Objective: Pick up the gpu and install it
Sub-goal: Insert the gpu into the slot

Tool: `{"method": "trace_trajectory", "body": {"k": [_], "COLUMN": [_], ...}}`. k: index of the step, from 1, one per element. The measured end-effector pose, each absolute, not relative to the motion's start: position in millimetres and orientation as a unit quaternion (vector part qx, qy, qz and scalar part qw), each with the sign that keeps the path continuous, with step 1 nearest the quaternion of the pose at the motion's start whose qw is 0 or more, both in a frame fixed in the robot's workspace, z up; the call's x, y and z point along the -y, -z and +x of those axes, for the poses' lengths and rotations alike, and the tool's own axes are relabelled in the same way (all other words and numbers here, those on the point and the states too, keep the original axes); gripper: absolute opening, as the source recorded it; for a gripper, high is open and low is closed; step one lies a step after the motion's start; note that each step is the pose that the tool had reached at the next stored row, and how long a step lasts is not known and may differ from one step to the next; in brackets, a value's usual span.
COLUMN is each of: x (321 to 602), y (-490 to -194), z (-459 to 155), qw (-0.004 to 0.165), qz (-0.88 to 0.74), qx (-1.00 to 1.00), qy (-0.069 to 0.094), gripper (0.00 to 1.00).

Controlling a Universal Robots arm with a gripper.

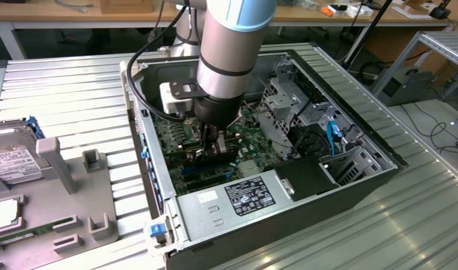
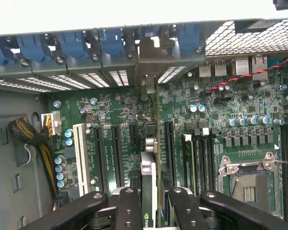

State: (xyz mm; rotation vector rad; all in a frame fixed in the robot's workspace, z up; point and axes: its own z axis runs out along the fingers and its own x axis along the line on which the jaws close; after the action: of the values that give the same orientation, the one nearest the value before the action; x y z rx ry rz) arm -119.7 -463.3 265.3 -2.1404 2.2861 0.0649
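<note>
The gpu stands on edge over the green motherboard, and I see it as a thin vertical strip. Its silver bracket reaches the rear slot openings under the blue latches. My gripper is shut on the gpu, with a black finger on each face of the card. In the exterior view the gripper reaches down into the open computer case and holds the dark gpu low over the board. Whether the card's edge sits in a slot is hidden.
A white expansion slot and black slots flank the card. The bare CPU socket lies to one side. The power supply fills the case's near end. A hard drive and grey fixture sit at the exterior view's left.
</note>
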Motion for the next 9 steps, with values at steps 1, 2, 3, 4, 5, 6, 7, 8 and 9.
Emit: {"method": "trace_trajectory", "body": {"k": [1, 2, 3, 4, 5, 6, 7, 8, 9], "x": [463.3, 463.3, 463.4, 463.4, 463.4, 463.3, 463.4, 463.3, 463.3], "y": [-265.5, -265.9, -266.0, -266.0, -266.0, -266.0, -266.0, -266.0, -266.0], "z": [-119.6, -119.6, -119.5, -119.4, -119.4, -119.3, -119.3, -119.3, -119.4], "qw": [0.005, 0.004, 0.005, 0.004, 0.004, 0.004, 0.004, 0.004, 0.004], "qz": [-0.686, -0.688, -0.688, -0.688, -0.688, -0.688, -0.688, -0.688, -0.688], "qx": [-0.727, -0.726, -0.726, -0.726, -0.726, -0.726, -0.726, -0.726, -0.726], "qy": [-0.021, -0.021, -0.021, -0.021, -0.021, -0.021, -0.021, -0.021, -0.021], "gripper": [0.27, 0.27, 0.27, 0.27, 0.27, 0.27, 0.27, 0.27, 0.27]}}
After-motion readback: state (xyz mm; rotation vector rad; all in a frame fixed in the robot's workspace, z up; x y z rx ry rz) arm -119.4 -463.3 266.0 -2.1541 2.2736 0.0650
